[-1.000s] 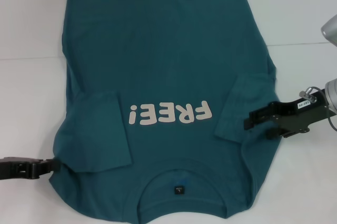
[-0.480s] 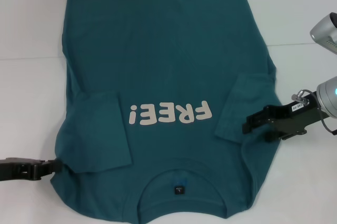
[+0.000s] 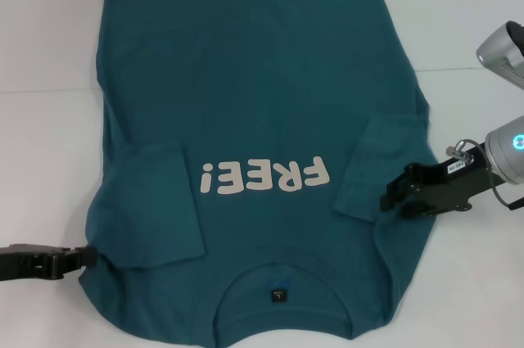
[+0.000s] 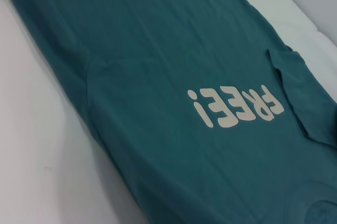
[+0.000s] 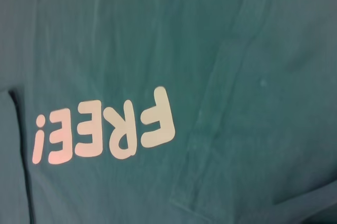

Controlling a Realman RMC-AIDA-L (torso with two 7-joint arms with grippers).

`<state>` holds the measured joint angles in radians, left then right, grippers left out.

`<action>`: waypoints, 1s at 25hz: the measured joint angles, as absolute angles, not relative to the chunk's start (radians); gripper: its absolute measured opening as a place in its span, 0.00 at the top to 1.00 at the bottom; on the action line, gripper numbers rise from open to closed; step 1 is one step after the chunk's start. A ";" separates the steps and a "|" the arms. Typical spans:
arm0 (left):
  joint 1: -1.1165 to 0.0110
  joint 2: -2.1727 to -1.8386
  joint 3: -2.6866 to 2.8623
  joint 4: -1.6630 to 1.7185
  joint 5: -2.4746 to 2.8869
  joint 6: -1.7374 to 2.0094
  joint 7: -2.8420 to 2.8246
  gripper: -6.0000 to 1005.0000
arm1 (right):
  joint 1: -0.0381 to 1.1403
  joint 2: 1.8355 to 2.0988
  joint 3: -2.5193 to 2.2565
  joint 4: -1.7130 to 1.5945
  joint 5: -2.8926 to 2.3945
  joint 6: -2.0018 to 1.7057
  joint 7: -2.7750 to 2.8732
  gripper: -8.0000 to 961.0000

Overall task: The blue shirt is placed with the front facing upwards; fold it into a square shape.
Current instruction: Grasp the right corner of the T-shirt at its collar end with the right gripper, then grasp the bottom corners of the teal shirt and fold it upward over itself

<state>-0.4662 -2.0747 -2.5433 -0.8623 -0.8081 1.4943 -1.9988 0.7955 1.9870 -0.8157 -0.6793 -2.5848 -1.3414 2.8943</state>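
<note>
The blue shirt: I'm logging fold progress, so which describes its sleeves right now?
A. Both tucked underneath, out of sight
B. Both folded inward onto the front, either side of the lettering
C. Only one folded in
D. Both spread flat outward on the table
B: on the blue shirt, the head view shows a sleeve flap lying over the front on each side of the white FREE! lettering, with both sleeve edges visible on top.

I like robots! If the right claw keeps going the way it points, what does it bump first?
Probably the blue shirt's folded-in sleeve: the right gripper points toward it from beside the shirt, though its height is unclear.
</note>
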 joint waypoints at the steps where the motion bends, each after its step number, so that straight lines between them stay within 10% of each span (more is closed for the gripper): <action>1: -0.465 -2.075 -2.544 -0.862 -0.808 1.494 -1.997 0.96 | 0.797 1.988 -0.816 -0.675 -2.586 -1.341 2.895 0.46; 16: -0.460 -2.076 -2.571 -0.859 -0.810 1.502 -1.985 0.96 | 0.785 2.002 -0.840 -0.682 -2.587 -1.338 2.860 0.92; 25: -0.456 -2.075 -2.572 -0.859 -0.810 1.503 -1.985 0.96 | 0.717 2.001 -0.827 -0.754 -2.496 -1.340 2.836 0.93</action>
<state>-0.4563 -2.0755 -2.5717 -0.8590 -0.8100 1.5032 -1.9848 0.7166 2.0009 -0.8271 -0.7537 -2.4961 -1.3396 2.8360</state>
